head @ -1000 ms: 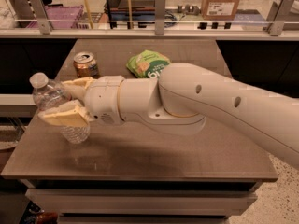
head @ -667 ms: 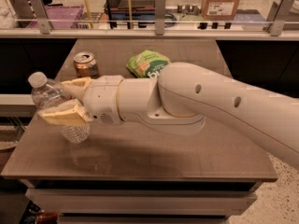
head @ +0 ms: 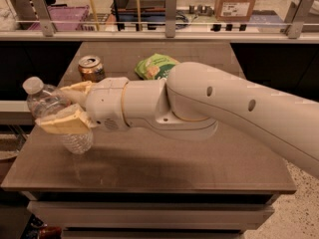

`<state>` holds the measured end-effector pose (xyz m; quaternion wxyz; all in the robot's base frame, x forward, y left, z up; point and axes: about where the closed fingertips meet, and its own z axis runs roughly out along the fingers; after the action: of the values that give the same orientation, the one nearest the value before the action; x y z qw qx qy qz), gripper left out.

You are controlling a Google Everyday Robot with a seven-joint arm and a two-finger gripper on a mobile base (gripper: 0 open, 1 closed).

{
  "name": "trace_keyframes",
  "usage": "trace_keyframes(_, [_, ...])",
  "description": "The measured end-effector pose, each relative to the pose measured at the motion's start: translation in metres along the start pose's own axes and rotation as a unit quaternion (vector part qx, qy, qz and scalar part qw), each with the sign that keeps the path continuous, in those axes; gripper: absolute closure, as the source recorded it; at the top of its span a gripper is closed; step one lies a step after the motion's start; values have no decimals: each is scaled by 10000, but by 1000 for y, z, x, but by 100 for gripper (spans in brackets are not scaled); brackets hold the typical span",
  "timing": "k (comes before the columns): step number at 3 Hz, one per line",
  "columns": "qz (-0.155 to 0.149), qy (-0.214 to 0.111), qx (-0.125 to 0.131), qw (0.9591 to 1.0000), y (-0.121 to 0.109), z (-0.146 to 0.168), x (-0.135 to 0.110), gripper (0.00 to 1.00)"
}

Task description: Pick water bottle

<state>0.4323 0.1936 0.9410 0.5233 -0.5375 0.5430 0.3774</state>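
The water bottle [head: 52, 106] is clear ribbed plastic with a white cap. It is tilted, cap toward the upper left, at the table's left edge. My gripper [head: 67, 107] reaches in from the right, and its tan fingers [head: 62, 123] close around the bottle's middle, one in front and one behind. The bottle's base [head: 78, 142] shows below the front finger, just above the tabletop. A gold-brown can [head: 91, 68] stands upright behind the gripper.
A green snack bag [head: 155, 65] lies at the back middle of the brown table [head: 164, 168]. My white arm [head: 224, 108] crosses the table's middle and right. A railing and shelves with boxes stand behind the table.
The bottle and gripper have risen very slightly and the bottle stays tilted in the grip. Can and bag have not moved.
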Motion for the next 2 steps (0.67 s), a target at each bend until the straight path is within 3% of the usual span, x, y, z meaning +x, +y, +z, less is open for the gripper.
trace_keyframes(2, [-263,-85,-99,9996,-15,-8,-24,100])
